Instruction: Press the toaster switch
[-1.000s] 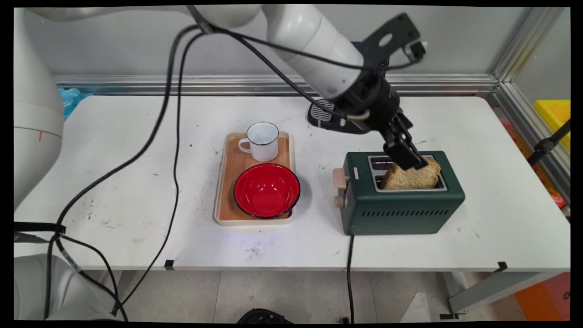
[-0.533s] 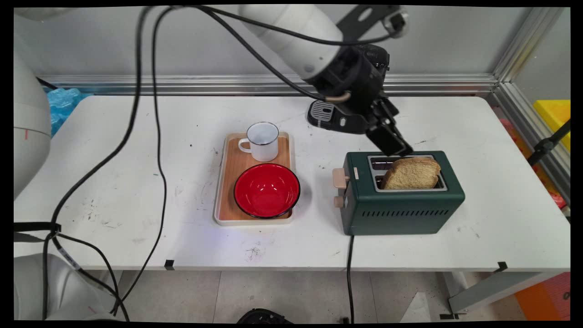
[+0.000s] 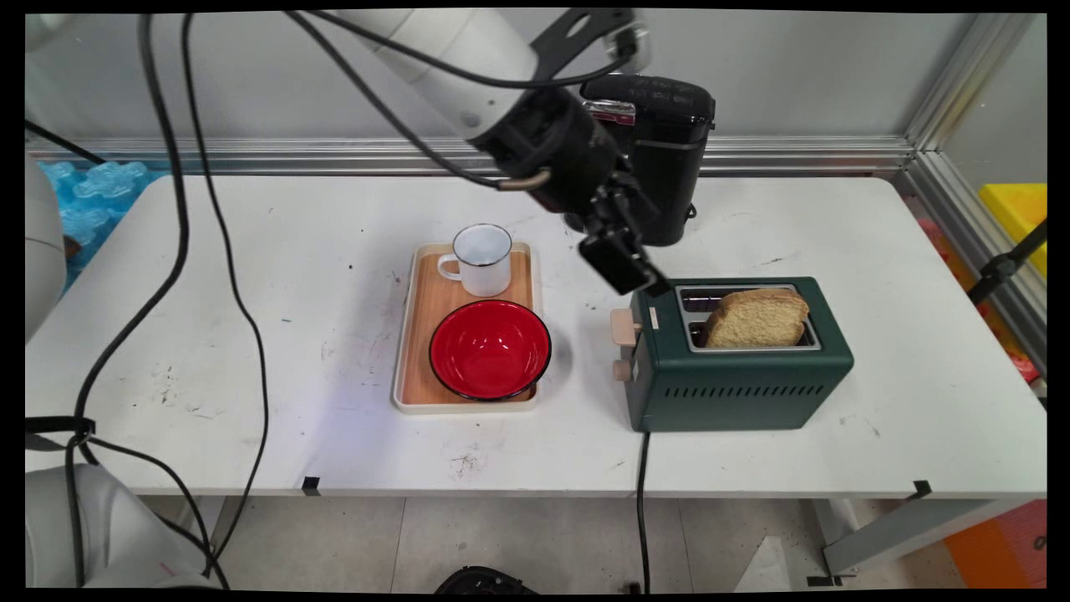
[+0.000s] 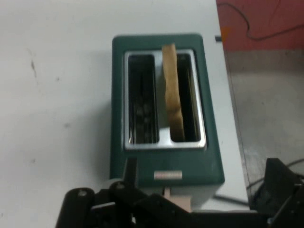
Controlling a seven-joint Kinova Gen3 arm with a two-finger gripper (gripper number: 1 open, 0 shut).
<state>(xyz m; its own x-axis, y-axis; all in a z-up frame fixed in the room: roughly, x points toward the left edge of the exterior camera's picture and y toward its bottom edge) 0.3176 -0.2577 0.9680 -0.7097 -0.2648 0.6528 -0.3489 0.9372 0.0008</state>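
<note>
- While the gripper [image 3: 639, 284] hangs empty, fingers spread, over the green toaster's [image 3: 736, 368] lever end, a bread slice [image 3: 756, 318] stands on edge in its near slot.
- Its long axis follows the slot; the far slot is bare.
- On the tray [image 3: 418, 334]: white mug [image 3: 481, 259], red bowl [image 3: 490, 349].

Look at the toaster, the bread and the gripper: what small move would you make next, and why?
Probably lower the gripper onto the toaster's lever. The bread stands in the near slot of the toaster, sticking up, unheld; the lever sits high; the gripper hovers just above it.

Bread [image 3: 756, 316] in toaster [image 3: 736, 368], right of tray [image 3: 407, 368].
</note>
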